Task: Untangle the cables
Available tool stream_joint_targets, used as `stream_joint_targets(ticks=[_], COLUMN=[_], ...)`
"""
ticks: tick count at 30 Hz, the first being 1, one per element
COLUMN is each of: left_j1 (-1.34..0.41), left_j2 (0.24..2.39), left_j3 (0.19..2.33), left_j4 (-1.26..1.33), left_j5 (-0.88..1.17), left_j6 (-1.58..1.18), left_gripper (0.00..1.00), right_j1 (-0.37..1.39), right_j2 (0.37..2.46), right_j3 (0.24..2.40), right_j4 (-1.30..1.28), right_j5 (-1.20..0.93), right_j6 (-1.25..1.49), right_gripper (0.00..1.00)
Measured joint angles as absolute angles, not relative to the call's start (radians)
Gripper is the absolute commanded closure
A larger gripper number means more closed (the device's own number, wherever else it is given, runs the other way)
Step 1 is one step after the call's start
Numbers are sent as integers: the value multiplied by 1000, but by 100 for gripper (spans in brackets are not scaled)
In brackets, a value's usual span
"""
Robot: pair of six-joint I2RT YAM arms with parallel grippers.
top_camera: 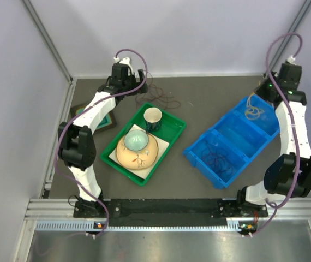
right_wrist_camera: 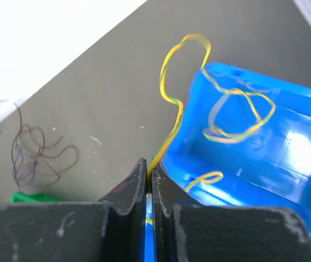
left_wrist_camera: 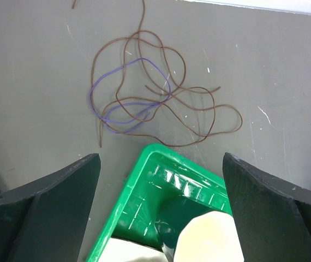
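A loose tangle of brown and purple cables [left_wrist_camera: 155, 98] lies on the grey table at the back; it also shows in the top view [top_camera: 160, 97] and the right wrist view [right_wrist_camera: 33, 155]. My left gripper [left_wrist_camera: 161, 210] is open and empty, above the green tray's far corner, short of the tangle. My right gripper [right_wrist_camera: 149, 166] is shut on a yellow cable [right_wrist_camera: 172, 117], which loops over the blue bin's far compartment [right_wrist_camera: 286, 142]. That cable shows in the top view [top_camera: 252, 112] in the bin. A dark cable [top_camera: 216, 159] lies coiled in the bin's near compartment.
A green tray [top_camera: 173, 131] at the middle holds a dark mug [top_camera: 153, 118], a tan bowl [top_camera: 136, 150] and white paper. The blue bin [top_camera: 199, 146] stands at the right. A teal and dark flat object [top_camera: 107, 121] lies under the left arm. Walls enclose the back and sides.
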State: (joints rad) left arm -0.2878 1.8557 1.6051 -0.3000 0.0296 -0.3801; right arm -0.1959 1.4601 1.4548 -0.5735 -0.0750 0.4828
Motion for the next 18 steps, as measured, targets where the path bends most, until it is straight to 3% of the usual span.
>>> stream_joint_targets(ticks=[6,18], left_j1=[-288,-288], left_j2=[1855,1847], left_j3=[1605,1605], left_j4=[-300,-301], left_j5=[30,30], left_j6=[-380,-364], left_gripper=[1,1], right_j1=[-327,-332], right_j2=[1484,1546], right_j3=[1447,1350], right_j4=[-569,-553], right_j5=[-153,-61], right_j6=[520,373], right_gripper=[100,100])
